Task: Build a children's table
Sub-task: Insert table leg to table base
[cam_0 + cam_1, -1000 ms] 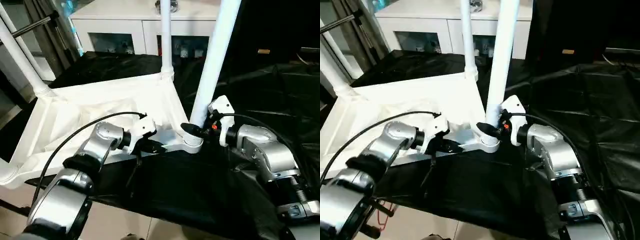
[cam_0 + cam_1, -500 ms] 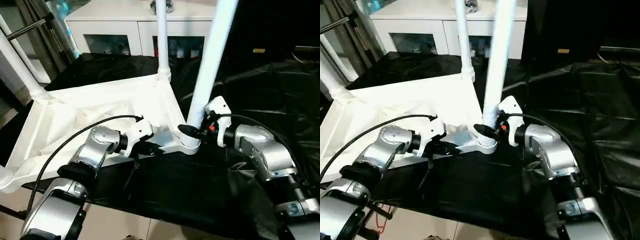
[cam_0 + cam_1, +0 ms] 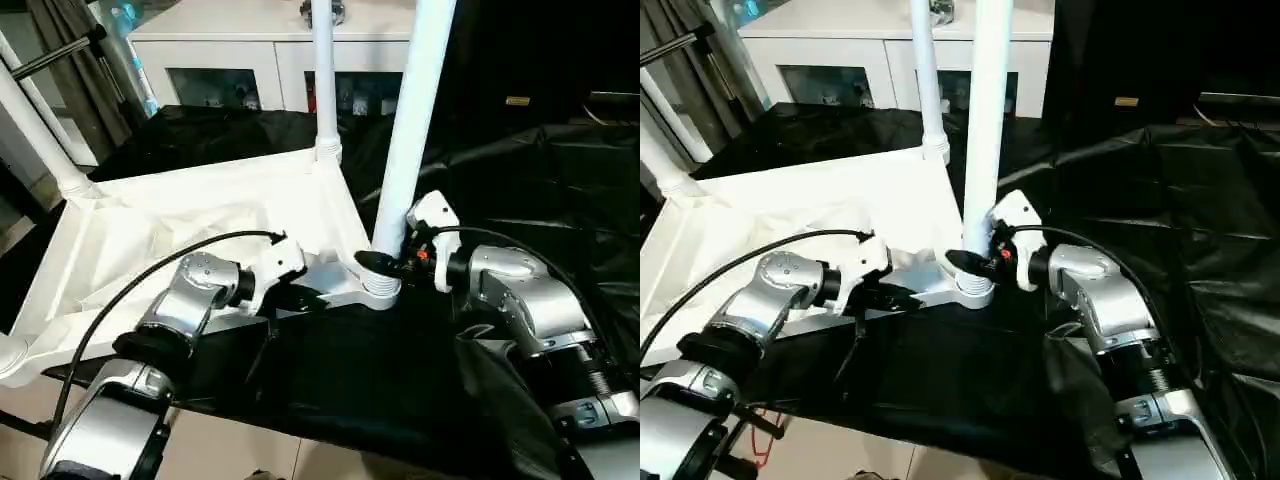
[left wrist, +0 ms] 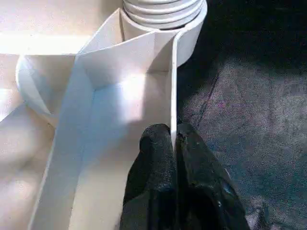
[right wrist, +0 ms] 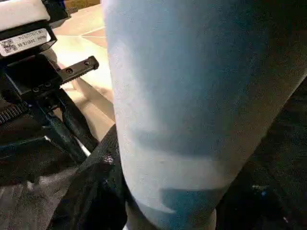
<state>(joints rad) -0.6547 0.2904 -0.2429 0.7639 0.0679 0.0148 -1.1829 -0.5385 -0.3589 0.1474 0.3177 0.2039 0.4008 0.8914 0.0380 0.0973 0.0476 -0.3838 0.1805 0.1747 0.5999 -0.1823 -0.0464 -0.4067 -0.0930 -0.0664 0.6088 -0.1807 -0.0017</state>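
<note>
The white tabletop [image 3: 200,215] lies upside down on black cloth, ribbed underside up. A long white leg [image 3: 410,120] stands almost upright in the near right corner socket [image 3: 378,290]. My right gripper [image 3: 385,262] is shut on this leg just above the socket, and the leg [image 5: 182,110] sits close in the right wrist view. My left gripper [image 4: 173,134] is shut on the tabletop's thin near rim [image 4: 171,86], a short way left of that socket. Another leg [image 3: 324,70] stands in the far right corner and a third [image 3: 40,130] in the far left corner.
Black cloth [image 3: 380,390] covers the work surface and hangs over its near edge. A white cabinet [image 3: 250,40] with glass doors stands behind the table. A grey metal bar [image 3: 60,50] crosses the top left. Crumpled black sheeting [image 3: 560,170] lies to the right.
The leg in my right gripper has tipped only a little towards upright and still leans slightly right. The camera has shifted slightly. Both grips are unchanged.
</note>
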